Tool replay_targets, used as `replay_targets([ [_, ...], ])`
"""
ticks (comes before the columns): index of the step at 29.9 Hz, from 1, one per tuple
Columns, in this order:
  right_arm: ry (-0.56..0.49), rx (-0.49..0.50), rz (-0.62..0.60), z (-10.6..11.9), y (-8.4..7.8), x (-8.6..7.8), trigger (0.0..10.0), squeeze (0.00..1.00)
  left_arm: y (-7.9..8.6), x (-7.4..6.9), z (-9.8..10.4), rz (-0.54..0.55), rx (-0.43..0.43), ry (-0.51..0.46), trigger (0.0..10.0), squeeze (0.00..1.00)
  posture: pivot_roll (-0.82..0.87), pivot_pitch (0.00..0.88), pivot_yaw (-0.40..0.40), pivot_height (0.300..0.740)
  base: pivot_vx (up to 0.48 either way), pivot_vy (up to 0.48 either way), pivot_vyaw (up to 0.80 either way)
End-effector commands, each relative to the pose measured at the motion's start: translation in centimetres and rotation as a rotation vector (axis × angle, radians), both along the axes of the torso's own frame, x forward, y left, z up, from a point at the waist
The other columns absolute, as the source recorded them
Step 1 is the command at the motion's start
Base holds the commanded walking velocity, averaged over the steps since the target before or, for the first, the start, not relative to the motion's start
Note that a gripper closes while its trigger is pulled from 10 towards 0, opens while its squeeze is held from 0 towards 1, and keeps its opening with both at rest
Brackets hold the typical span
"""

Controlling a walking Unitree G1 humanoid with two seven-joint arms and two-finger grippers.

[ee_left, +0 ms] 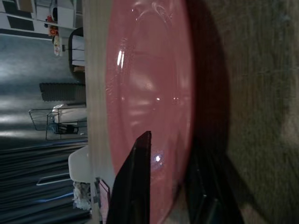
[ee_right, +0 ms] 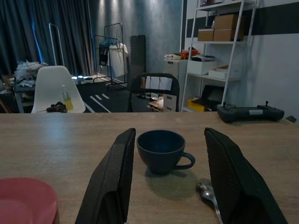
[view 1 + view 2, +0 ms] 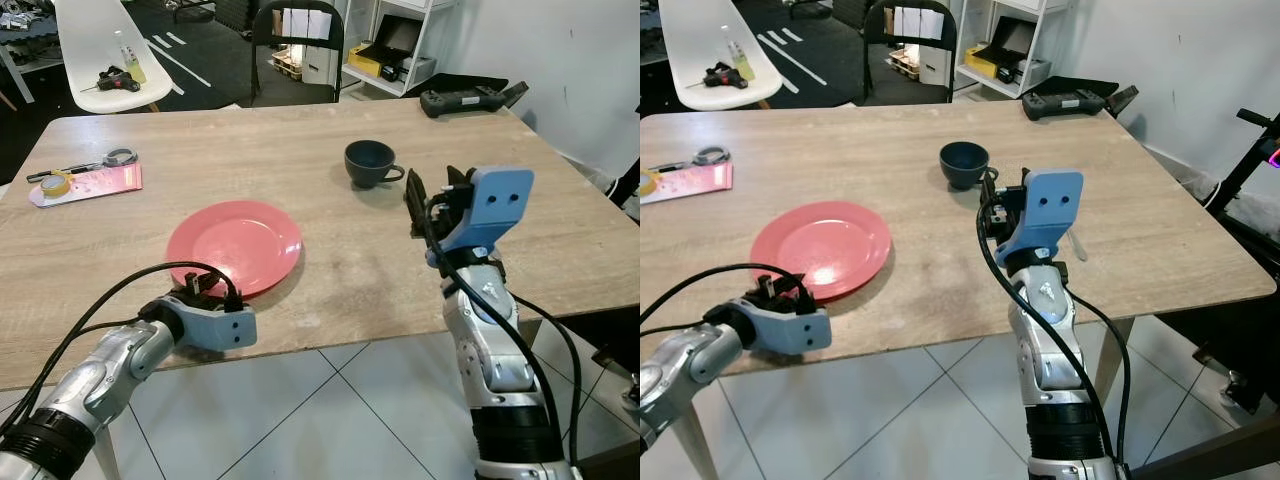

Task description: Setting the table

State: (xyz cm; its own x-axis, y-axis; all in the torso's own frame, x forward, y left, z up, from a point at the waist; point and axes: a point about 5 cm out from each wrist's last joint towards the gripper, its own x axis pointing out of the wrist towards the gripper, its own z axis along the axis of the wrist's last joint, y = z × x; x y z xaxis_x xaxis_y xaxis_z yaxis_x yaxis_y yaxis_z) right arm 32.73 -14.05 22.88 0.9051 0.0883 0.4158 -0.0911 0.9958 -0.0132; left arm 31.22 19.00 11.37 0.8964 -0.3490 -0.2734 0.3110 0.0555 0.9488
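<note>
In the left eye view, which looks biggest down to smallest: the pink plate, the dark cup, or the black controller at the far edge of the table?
1. The pink plate, clearly largest.
2. The black controller.
3. The dark cup.

The controller lies farther from the camera than the cup, so it may really be larger than it looks.

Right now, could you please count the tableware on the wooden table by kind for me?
Plates: 1, the pink plate.
Cups: 1, the dark blue cup.
Spoons: 1, a spoon lying beside the cup.
Total: 3.
</note>
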Motion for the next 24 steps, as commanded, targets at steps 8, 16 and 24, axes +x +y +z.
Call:
replay_targets([
  [8, 0.009, 0.011, 0.004, -0.2, 0.0, 0.1, 10.0, 0.0, 0.2, -2.2, -4.5, -0.001, 0.066, 0.172, 0.0, 0.0, 0.09, 0.081, 0.036, 0.74, 0.0, 0.0, 0.0],
  [16, 0.108, 0.122, 0.133, -0.9, 0.8, 0.3, 10.0, 0.0, -0.8, -0.7, 2.5, -0.111, 0.059, -0.126, 10.0, 0.0, 0.1, 0.072, 0.032, 0.74, 0.0, 0.0, 0.0],
  [24, 0.305, 0.173, 0.491, -2.0, 2.9, -0.4, 10.0, 0.0, -1.0, -0.2, 12.2, -0.247, 0.047, -0.447, 10.0, 0.0, 0.13, 0.07, 0.027, 0.74, 0.0, 0.0, 0.0],
])
